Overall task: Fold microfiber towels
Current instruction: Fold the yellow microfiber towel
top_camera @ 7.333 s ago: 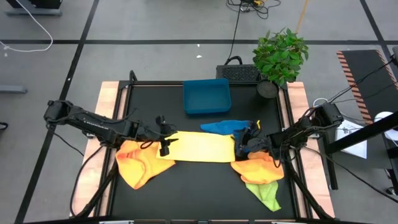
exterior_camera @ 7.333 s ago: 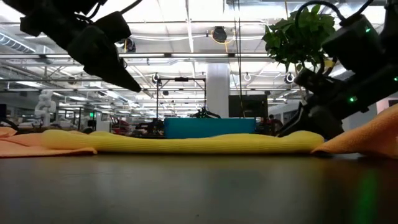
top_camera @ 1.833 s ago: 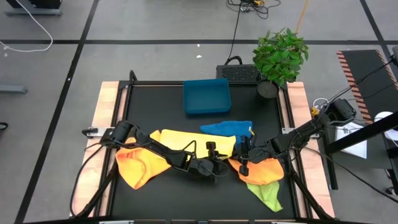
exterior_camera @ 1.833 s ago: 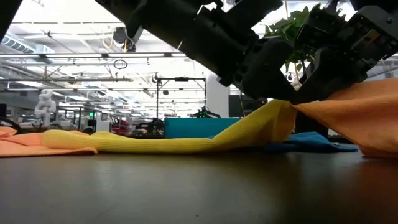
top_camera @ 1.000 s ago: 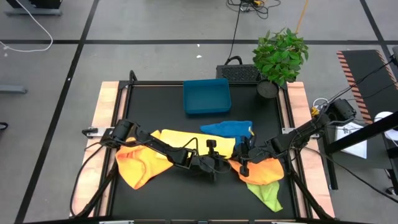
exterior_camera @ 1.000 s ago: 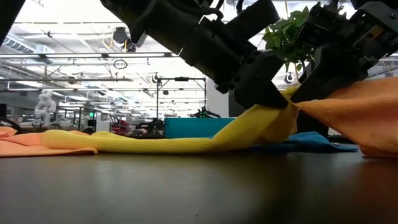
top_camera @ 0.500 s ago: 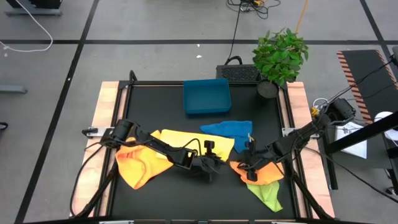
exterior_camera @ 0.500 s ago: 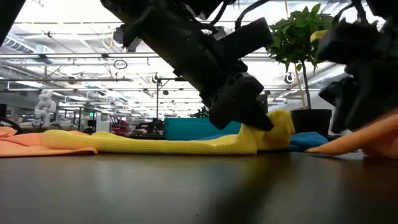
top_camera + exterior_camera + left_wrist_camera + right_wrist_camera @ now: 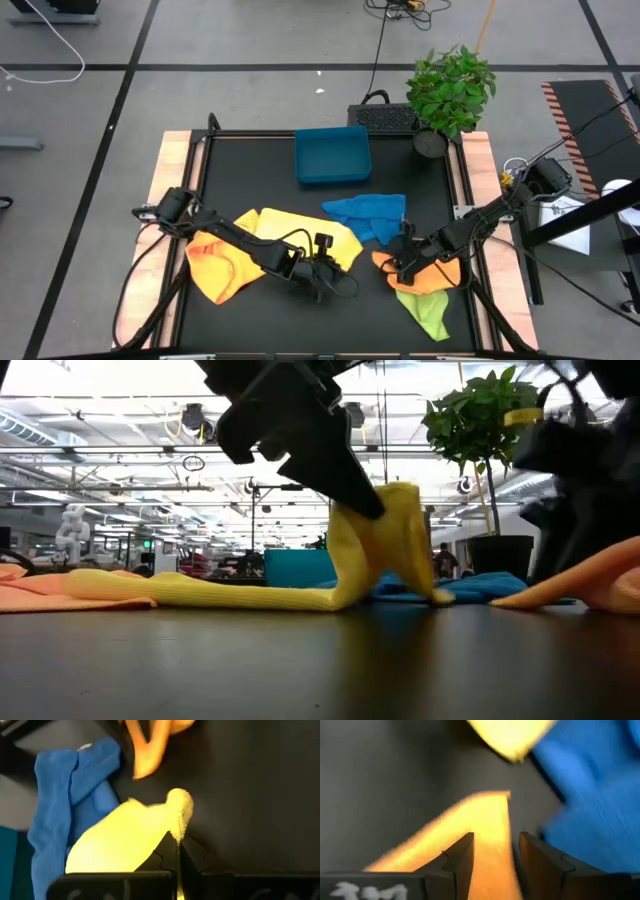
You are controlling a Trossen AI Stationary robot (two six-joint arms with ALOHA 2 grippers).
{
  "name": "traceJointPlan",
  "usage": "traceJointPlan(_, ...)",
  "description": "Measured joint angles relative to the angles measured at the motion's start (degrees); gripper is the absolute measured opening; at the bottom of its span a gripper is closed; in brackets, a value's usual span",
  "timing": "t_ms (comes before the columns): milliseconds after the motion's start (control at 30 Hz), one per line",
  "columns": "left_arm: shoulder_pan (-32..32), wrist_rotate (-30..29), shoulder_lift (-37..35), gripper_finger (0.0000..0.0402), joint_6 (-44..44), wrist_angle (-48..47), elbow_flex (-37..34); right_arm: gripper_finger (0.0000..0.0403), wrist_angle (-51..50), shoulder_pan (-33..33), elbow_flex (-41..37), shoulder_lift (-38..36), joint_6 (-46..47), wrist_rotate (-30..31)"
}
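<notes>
One pale yellow towel point(image 9: 385, 540), fuzzy and bunched, rises off the tabletop point(image 9: 400, 330), pinched in the closed left claw point(image 9: 176, 851); right claw point(image 9: 492, 852) gapes, empty, over an orange towel point(image 9: 485, 820).

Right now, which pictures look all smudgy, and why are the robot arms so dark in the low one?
Right wrist view: orange towel and blue towel are smeared. Left wrist view: yellow towel is soft-edged. Low view: bright ceiling lights behind leave the arms as dark shapes.

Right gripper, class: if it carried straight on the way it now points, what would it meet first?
The right gripper, jaws open, points along the soft orange-yellow towel; past that, probably the crumpled blue microfiber towel or the pale yellow towel, though depth is unclear.
</notes>
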Motion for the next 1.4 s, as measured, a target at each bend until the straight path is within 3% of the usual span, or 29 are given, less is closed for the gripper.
traceJointPlan(300,0.6,-0.2,0.0,0.0000,-4.3,-1.2,0.0,0.0149,17.2,-0.8,0.0,1.5,-16.2,4.0)
traceJointPlan(533,2.3,-0.8,0.0,0.0000,-4.9,2.0,0.0,0.0168,28.7,-1.8,0.0,10.0,-22.9,6.6)
traceJointPlan(767,4.3,-0.8,0.0,0.0001,-6.4,3.3,0.0,0.0190,35.0,-3.1,0.0,16.3,-22.3,12.3)
traceJointPlan(1000,5.6,-0.8,0.0,0.0001,-6.4,5.1,0.0,0.0195,43.2,-3.9,0.0,22.0,-21.5,9.9)
traceJointPlan(1400,6.5,-1.6,-0.8,0.0002,-6.6,5.6,0.0,0.0195,46.6,-4.2,0.6,27.4,-18.5,8.9)
